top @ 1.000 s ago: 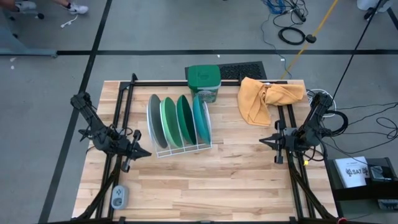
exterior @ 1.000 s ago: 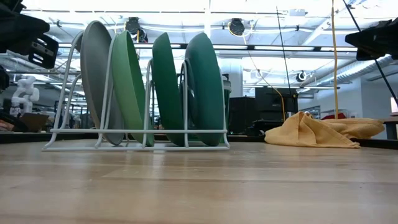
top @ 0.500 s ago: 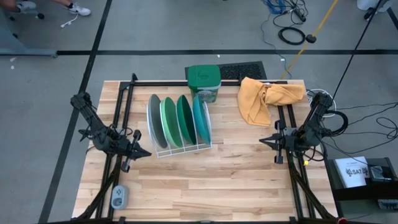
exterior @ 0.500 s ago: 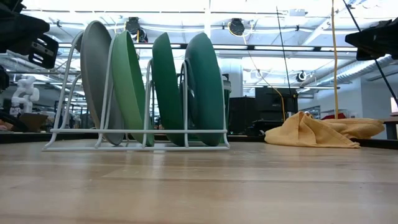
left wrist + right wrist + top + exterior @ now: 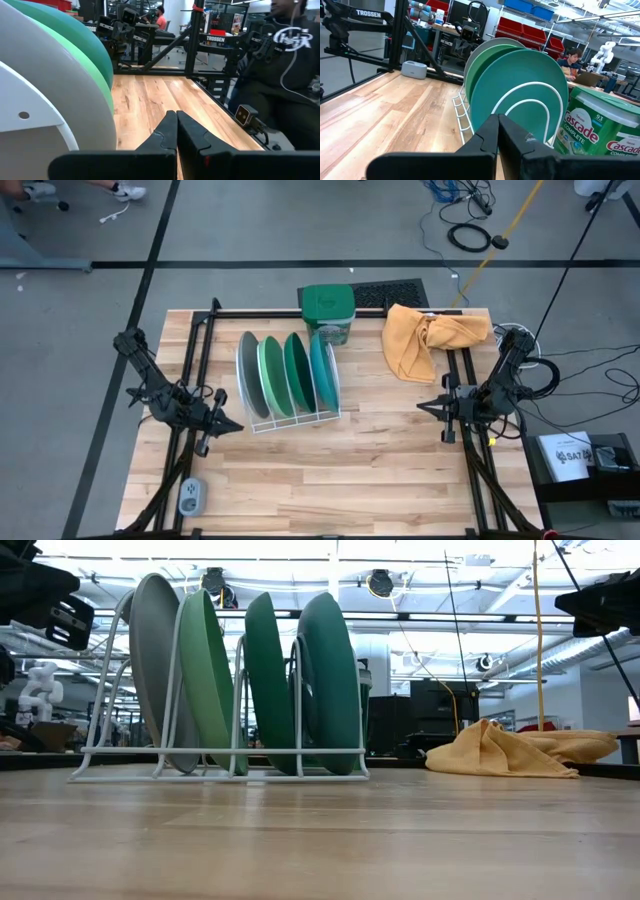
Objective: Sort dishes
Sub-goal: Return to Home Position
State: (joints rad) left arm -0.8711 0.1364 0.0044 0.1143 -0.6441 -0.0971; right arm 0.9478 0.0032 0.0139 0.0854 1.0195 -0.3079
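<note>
Several round plates stand on edge in a white wire rack (image 5: 292,421) at the table's middle left: a light grey plate (image 5: 250,372), two green plates (image 5: 272,374) (image 5: 296,370) and a teal plate (image 5: 320,366). In the low view they stand grey (image 5: 152,660), green (image 5: 210,675), green (image 5: 265,680), teal (image 5: 328,680). My left gripper (image 5: 238,426) is shut and empty, left of the rack's near end. My right gripper (image 5: 421,406) is shut and empty at the table's right, pointing toward the rack.
A green tub (image 5: 328,308) stands behind the rack at the far edge. A yellow cloth (image 5: 425,338) lies crumpled at the far right. A small grey device (image 5: 191,497) lies at the near left corner. A person (image 5: 280,65) sits beyond the table's right side.
</note>
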